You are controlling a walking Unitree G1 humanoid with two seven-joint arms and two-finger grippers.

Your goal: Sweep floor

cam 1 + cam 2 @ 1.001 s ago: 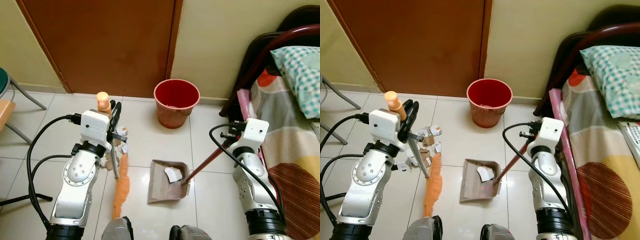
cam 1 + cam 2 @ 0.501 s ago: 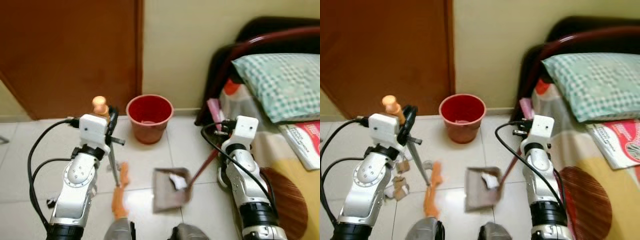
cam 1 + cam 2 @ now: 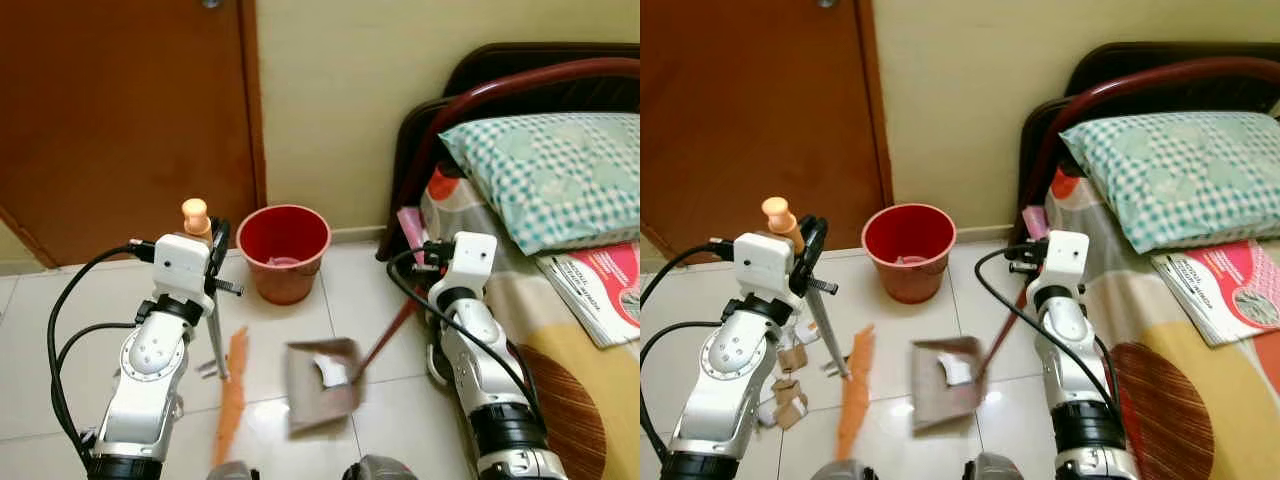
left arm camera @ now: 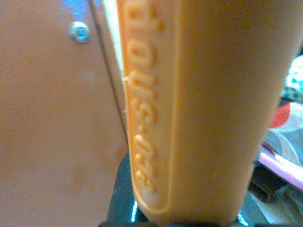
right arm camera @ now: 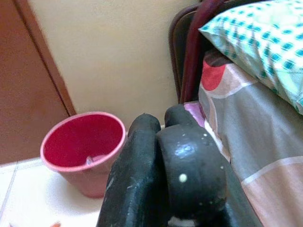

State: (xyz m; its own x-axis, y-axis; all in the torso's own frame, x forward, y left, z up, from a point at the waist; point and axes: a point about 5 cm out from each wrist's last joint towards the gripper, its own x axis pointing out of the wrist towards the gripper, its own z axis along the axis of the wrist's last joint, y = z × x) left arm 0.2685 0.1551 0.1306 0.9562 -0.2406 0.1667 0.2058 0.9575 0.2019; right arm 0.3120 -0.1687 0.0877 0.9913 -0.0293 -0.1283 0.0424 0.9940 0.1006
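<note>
My left gripper (image 3: 212,248) is shut on the orange-topped broom handle (image 4: 199,109), which it holds upright. The metal shaft runs down to the orange bristles (image 3: 232,395) on the tiles. My right gripper (image 3: 430,256) is shut on the reddish handle (image 3: 385,335) of the brown dustpan (image 3: 318,388). The pan looks blurred and sits low over the floor with a white paper scrap (image 3: 330,371) inside. A red bucket (image 3: 284,250) stands by the wall, just beyond the pan. Several paper scraps (image 3: 788,385) lie on the tiles beside my left arm.
A brown door (image 3: 120,120) is behind the bucket on the left. A bed (image 3: 590,380) with a dark curved headboard (image 3: 470,110), a checked pillow (image 3: 550,170) and a pink magazine (image 3: 600,290) lines the right side, close to my right arm.
The whole view has swung right, bringing in more of the bed, so the camera moved. The dustpan now lies closer to the bucket and is blurred. Both grips are unchanged.
</note>
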